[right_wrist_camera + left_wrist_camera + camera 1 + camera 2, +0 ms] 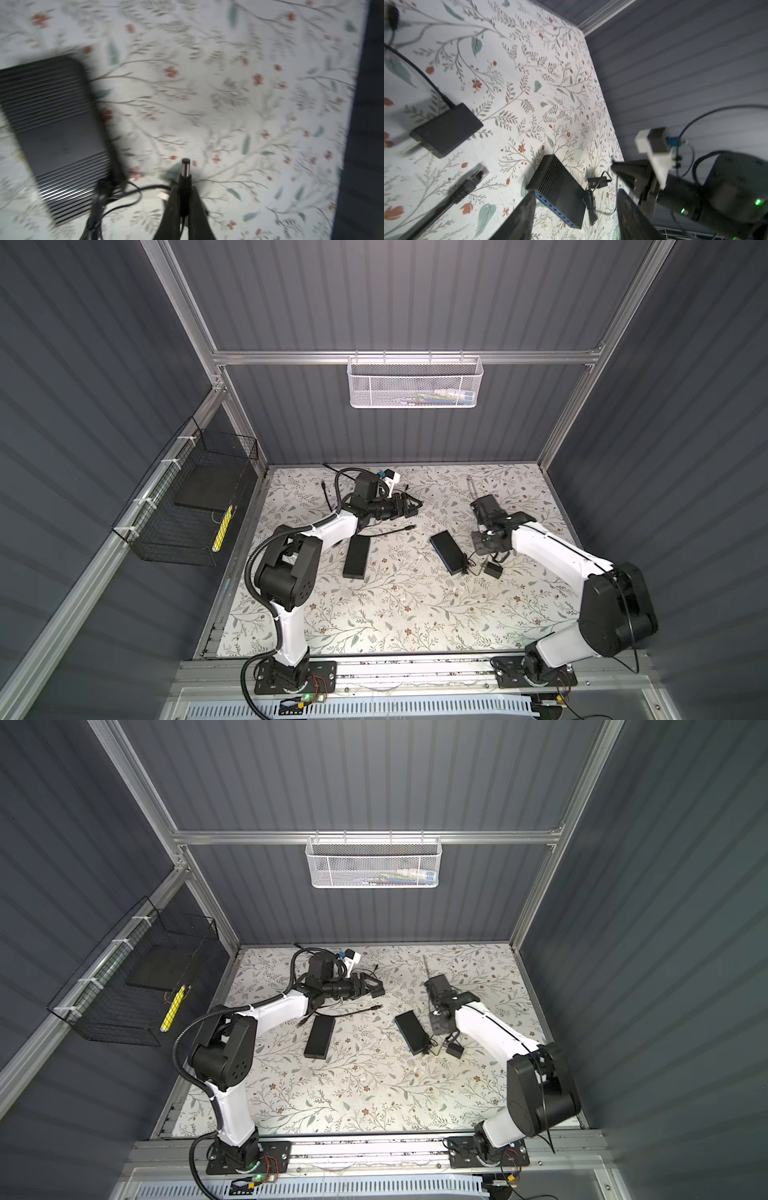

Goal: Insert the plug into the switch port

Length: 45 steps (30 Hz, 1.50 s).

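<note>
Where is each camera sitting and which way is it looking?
Both top views: high up front, looking down on the table, left arm and right arm.
Left wrist: past the open left hand toward the switch.
Right wrist: down past the right hand, shut on the plug.
Both wrist views share the switch.

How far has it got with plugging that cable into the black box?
Done: the right claw grips the plug. In hand: its tip points into open air beside the switch, not plugged in. Left: lining up and pushing in. The left claw hangs open, empty.
</note>
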Available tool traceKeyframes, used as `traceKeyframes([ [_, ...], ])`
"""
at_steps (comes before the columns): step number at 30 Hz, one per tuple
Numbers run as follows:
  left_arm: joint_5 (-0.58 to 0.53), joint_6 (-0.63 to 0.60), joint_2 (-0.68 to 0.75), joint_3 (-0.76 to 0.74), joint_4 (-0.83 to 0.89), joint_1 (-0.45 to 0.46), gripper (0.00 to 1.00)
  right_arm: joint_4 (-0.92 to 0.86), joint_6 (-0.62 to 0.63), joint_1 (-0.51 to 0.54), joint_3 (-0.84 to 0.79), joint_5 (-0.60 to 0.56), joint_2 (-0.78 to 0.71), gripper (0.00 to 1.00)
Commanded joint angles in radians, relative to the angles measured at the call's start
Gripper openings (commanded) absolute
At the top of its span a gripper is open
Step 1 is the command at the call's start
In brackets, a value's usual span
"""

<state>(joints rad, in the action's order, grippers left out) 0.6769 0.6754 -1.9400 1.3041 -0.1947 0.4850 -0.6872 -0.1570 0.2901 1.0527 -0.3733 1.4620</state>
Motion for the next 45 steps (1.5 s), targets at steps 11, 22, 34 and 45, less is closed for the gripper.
traceKeyframes([
  [11, -0.017, -0.072, 0.010, 0.000, 0.082, 0.007, 0.62, -0.021, 0.112, -0.146, 0.102, -0.080, -0.118, 0.02],
  [22, -0.019, -0.143, -0.060, 0.061, 0.149, 0.026, 0.62, 0.033, 0.049, 0.169, -0.063, 0.046, 0.036, 0.08],
  [34, 0.010, -0.254, -0.168, 0.199, 0.252, 0.037, 0.62, 0.269, -0.283, 0.320, -0.315, 0.187, -0.108, 0.05],
  [45, 0.016, -0.308, -0.280, 0.304, 0.301, 0.062, 0.61, 0.434, -0.348, 0.380, -0.482, 0.210, -0.103, 0.04],
])
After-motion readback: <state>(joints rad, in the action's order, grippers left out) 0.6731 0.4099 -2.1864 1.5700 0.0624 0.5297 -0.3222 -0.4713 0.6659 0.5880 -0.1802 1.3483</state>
